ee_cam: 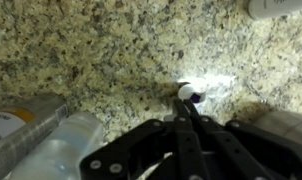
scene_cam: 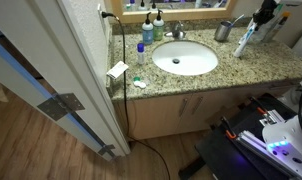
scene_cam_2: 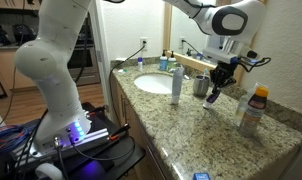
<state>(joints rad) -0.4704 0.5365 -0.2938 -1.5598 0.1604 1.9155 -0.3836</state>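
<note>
My gripper (scene_cam_2: 221,78) hangs over the granite counter (scene_cam_2: 216,125) to the right of the sink (scene_cam_2: 153,83). Its jaws are shut on a short purple and white thing, which points down at the counter. In an exterior view the gripper (scene_cam: 259,20) holds that thing (scene_cam: 245,38) slanted beside a metal cup (scene_cam: 223,31). In the wrist view the closed gripper (ee_cam: 187,103) pinches the thing, and only its white end (ee_cam: 189,93) with a dark spot shows just above the stone.
A white tube (scene_cam_2: 177,82) and the metal cup (scene_cam_2: 200,85) stand between sink and gripper. An orange-capped bottle (scene_cam_2: 253,108) stands near the counter's end. The faucet (scene_cam: 176,30) is behind the sink (scene_cam: 184,57). Bottles (ee_cam: 51,140) lie at the wrist view's lower left.
</note>
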